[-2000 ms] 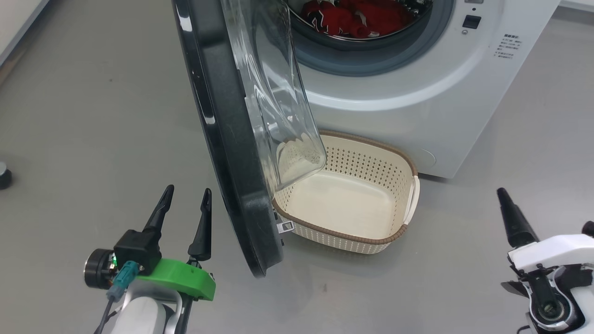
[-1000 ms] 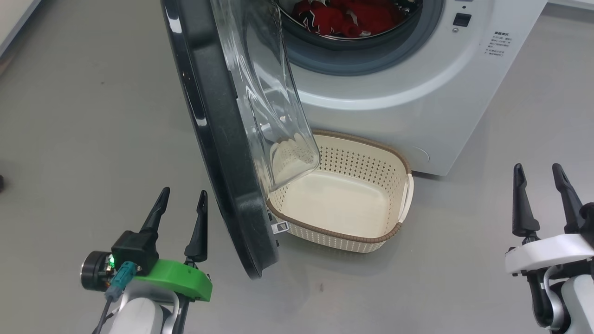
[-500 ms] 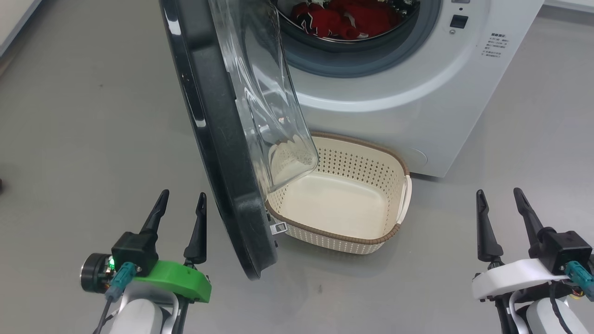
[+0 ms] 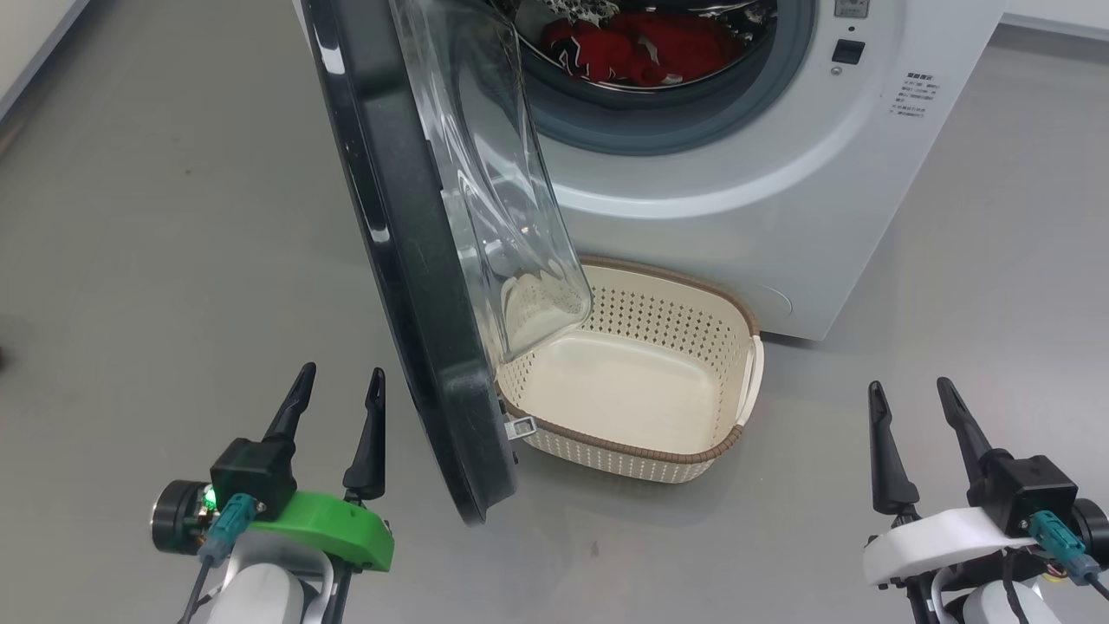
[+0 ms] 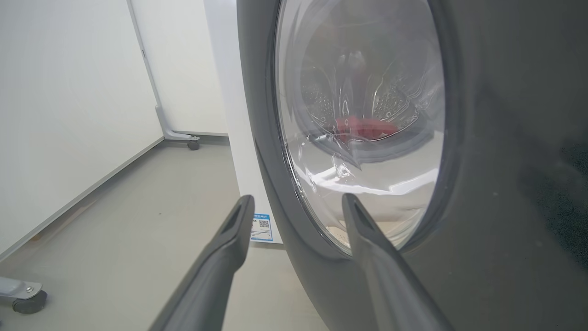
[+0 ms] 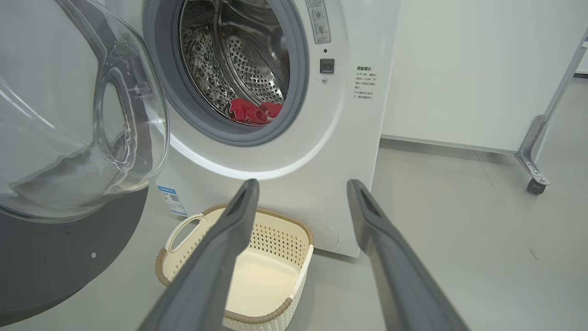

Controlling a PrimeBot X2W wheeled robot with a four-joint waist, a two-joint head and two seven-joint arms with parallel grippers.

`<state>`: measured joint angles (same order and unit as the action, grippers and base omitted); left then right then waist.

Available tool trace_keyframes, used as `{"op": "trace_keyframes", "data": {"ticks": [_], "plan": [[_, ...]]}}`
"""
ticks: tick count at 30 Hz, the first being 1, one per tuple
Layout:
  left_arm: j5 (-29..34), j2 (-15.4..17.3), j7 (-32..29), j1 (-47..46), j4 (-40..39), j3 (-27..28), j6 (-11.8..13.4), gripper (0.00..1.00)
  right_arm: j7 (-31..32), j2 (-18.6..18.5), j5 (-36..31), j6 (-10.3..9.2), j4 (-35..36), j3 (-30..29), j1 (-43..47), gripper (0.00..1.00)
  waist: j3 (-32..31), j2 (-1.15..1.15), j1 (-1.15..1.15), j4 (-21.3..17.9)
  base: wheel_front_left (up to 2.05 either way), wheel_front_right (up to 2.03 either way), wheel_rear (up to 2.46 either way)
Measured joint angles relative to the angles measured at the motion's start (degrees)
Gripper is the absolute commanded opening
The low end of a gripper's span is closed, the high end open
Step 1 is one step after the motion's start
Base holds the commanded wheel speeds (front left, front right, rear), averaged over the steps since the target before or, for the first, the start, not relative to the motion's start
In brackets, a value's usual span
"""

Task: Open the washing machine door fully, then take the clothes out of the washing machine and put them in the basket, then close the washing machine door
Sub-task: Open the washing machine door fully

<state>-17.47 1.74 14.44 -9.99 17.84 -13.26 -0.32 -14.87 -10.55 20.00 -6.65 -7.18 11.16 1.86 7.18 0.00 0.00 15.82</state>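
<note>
While left pincer point(image 4: 342, 371) and right pincer point(image 4: 909, 384) gape wide over the smooth grey floor point(image 4: 173, 217), the clothes point(image 4: 641, 48) lie in the washing machine point(image 4: 736, 217) at 12 o'clock, the basket point(image 4: 624, 449) at its foot.

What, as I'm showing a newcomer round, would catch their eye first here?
The washing machine door, black-rimmed with a bulging glass bowl, stands open across the middle of the head view. Behind it, red clothes lie inside the washing machine, and an empty cream basket sits on the floor below.
</note>
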Motion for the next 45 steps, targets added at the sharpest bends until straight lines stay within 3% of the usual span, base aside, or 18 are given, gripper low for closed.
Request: {"op": "trace_keyframes", "data": {"ticks": [23,24,26,36,45], "plan": [[0.0,0.0,0.0,0.1,0.5,0.0,0.0,1.0,0.0,1.6,-2.4,0.7,0.0,-1.8,1.2,1.0,-0.7,0.0,0.0,-0.3,0.0,0.0,0.0],[0.0,0.0,0.0,0.1,0.6,0.0,0.0,0.55,0.0,1.6,-2.5,0.7,0.0,-1.9,1.2,1.0,-0.8,0.0,0.0,-0.3,0.0,0.0,0.0],[0.0,0.0,0.0,0.1,0.9,-0.1,0.0,0.0,0.0,1.7,-2.5,0.75,0.0,-2.1,1.3,1.0,-0.8,0.0,0.0,-0.3,0.0,0.0,0.0],[0.0,0.0,0.0,0.1,1.7,0.2,0.1,0.0,0.0,2.3,-3.0,1.32,0.1,-3.3,2.1,1.0,-0.4,0.0,0.0,-0.4,0.0,0.0,0.0],[1.9,0.0,0.0,-0.4,-4.0,4.4,3.2,0.0,0.0,2.9,-3.6,2.0,0.1,-4.1,2.1,1.0,-0.4,0.0,0.0,-0.4,0.0,0.0,0.0]]}}
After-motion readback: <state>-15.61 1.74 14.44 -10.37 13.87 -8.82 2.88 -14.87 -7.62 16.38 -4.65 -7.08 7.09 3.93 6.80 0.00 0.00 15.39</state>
